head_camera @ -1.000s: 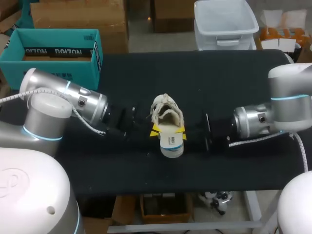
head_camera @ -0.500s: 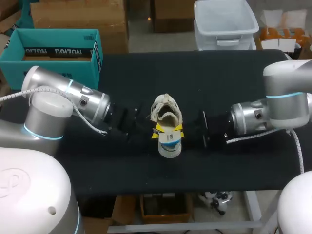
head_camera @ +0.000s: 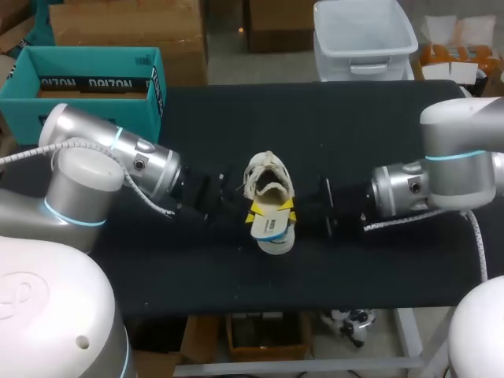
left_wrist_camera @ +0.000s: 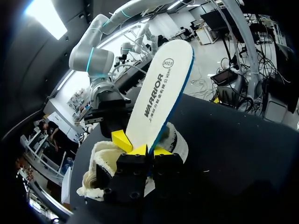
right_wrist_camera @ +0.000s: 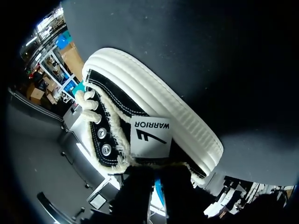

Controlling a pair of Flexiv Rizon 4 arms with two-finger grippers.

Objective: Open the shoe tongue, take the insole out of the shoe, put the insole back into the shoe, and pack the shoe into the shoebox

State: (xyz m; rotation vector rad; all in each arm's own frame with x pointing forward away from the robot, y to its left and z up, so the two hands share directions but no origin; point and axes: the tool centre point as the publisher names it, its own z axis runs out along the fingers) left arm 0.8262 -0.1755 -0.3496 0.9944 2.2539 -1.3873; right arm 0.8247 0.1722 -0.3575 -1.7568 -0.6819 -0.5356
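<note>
A cream fleece-lined shoe (head_camera: pixel 266 177) with a black side (right_wrist_camera: pixel 154 107) and a white sole stands mid-table, heel towards the front edge. Its white, blue-edged insole (head_camera: pixel 270 227) sticks up out of the heel opening. In the left wrist view the insole (left_wrist_camera: pixel 163 84) rises from between my left gripper's (left_wrist_camera: pixel 148 150) yellow tips, which are shut on its end. My left gripper (head_camera: pixel 253 213) comes in from the shoe's left. My right gripper (head_camera: pixel 290 209) sits at the shoe's right side, its dark fingers (right_wrist_camera: pixel 140 186) pinching the collar edge. The teal shoebox (head_camera: pixel 87 57) stands open at the back left.
The black table top (head_camera: pixel 354 126) stretches bare behind the shoe and to its right. Both arms lie low across the table on either side of the shoe, leaving a narrow strip along the front edge.
The insole has tilted to the left. Both grippers have closed in a little on the shoe, the right arm shifting left.
</note>
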